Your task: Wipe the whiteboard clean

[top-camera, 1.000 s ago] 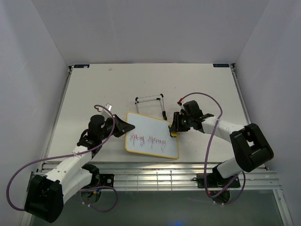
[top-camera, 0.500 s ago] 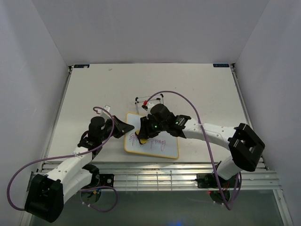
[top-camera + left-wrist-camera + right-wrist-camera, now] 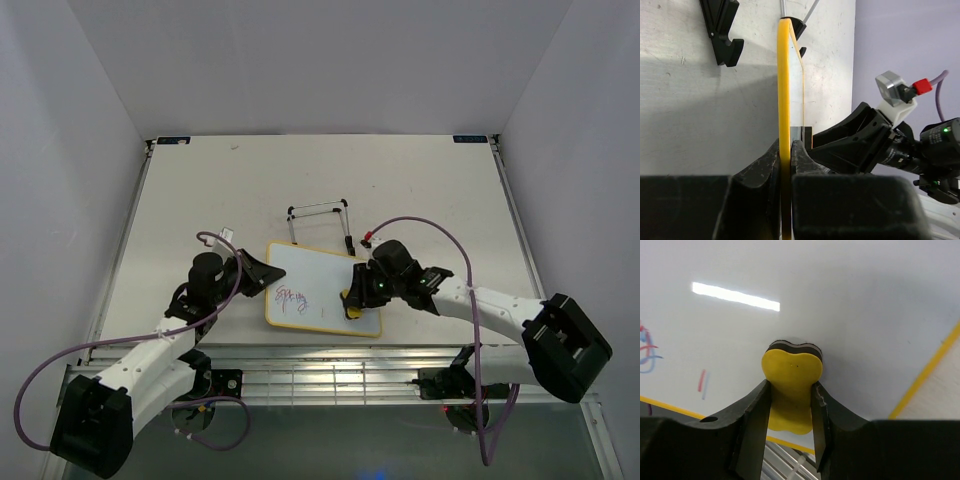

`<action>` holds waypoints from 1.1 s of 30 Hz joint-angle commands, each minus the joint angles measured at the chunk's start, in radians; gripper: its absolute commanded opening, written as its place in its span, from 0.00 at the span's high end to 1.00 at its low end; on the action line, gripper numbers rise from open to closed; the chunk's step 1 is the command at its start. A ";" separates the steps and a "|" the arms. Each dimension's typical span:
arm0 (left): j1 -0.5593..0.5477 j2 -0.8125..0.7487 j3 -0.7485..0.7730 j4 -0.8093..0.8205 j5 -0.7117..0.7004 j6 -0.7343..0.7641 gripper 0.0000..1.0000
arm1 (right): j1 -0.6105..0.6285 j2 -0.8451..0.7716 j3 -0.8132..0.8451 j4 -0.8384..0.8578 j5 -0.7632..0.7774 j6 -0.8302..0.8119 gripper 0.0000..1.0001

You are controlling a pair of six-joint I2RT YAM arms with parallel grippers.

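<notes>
1. The fingers of the left arm (image 3: pixel 258 270) (image 3: pixel 767 165) are closed narrow, clamping the left edge of the small rectangular whiteboard with rounded corners and a thin yellow frame (image 3: pixel 320 275) (image 3: pixel 784 75) (image 3: pixel 840 300). One finger sits on each face of the frame.
2. The fingers of the right arm (image 3: pixel 360 288) (image 3: pixel 756 410) are partly closed, gripping a small yellow foam eraser block with a dark felt base (image 3: pixel 351 301) (image 3: pixel 791 370). The felt is pressed onto the board's surface near its near-right corner.
3. The whiteboard is held tilted over the middle of the pale tabletop (image 3: pixel 250 180), close to the near edge. A thin grey wire stand (image 3: pixel 320 210) with black corners lies just beyond it.
4. One word of purple-red handwriting (image 3: pixel 292 298) (image 3: pixel 646 347) remains on the board's left half. The right half is wiped white, apart from faint short strokes.
5. Against half a second ago, the right arm has drawn back from the board's left-centre to its near-right part. The second word, seen a second ago, is gone. The left arm's grip and the board's position are unchanged.
</notes>
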 commanded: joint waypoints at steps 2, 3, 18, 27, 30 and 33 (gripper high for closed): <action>-0.008 -0.039 0.010 0.098 -0.050 0.039 1.00 | -0.037 -0.040 -0.145 -0.204 0.049 -0.004 0.75; -0.008 -0.041 0.010 0.098 -0.050 0.038 1.00 | -0.046 -0.072 -0.165 -0.215 0.064 0.002 0.75; -0.008 -0.021 -0.009 0.139 -0.030 0.012 1.00 | 0.111 -0.096 -0.032 -0.054 -0.023 0.034 0.75; -0.010 -0.027 -0.027 0.153 -0.035 -0.021 1.00 | 0.200 0.070 0.195 -0.006 0.012 0.010 0.75; -0.010 -0.036 -0.038 0.155 -0.046 -0.041 1.00 | 0.222 0.133 0.253 -0.005 0.021 -0.004 0.75; -0.013 -0.044 -0.045 0.156 -0.060 -0.056 1.00 | 0.250 0.188 0.330 -0.003 0.026 -0.010 0.75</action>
